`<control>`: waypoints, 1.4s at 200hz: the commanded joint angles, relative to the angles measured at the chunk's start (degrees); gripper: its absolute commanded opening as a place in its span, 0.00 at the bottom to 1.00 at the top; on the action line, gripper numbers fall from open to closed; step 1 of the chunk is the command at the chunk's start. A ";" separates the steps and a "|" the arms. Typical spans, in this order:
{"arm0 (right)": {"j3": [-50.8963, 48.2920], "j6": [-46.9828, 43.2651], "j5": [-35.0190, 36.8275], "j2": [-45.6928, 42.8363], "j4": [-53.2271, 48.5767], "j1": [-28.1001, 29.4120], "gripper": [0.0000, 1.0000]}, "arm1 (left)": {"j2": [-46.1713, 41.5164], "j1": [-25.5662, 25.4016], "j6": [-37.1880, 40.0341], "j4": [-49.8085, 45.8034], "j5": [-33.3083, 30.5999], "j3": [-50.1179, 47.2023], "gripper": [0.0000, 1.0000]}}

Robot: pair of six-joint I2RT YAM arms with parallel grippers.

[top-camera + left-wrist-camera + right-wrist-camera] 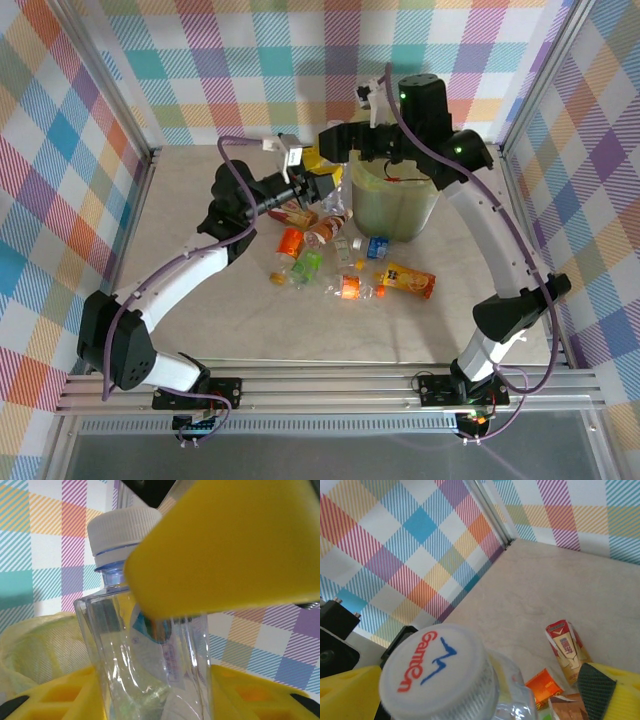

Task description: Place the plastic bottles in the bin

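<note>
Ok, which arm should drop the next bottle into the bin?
Right. The left tool is clamped on a clear white-capped bottle right beside the bin. The right tool stands open.

The bottle [125,655] sits between my left gripper's [150,695] fingers, just left of the bin [400,205] — my right gripper [480,690] straddles its cap [437,670] from above. The bin's at the far middle of the table [300,330], with loose bottles [345,288] scattered in front.

Bottles [291,243] clutter the table [330,338] before the bin [400,212]; its near strip lies bare.
</note>
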 commanded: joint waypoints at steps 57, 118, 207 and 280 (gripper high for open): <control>-4.79 0.56 -0.49 -0.69 2.22 0.60 0.82 | 1.51 -1.03 0.94 2.21 1.10 3.79 0.49; -4.86 0.03 3.85 -1.94 3.82 0.62 0.47 | -0.58 -1.08 3.34 -1.83 2.88 3.10 0.82; 0.98 -10.24 29.27 -4.60 6.81 -0.15 0.44 | -12.35 -1.04 4.12 -7.69 -10.71 -4.15 1.00; -8.39 -13.73 33.34 -2.57 25.80 -6.89 0.45 | -18.94 -0.77 -2.50 -16.56 -33.18 -8.42 1.00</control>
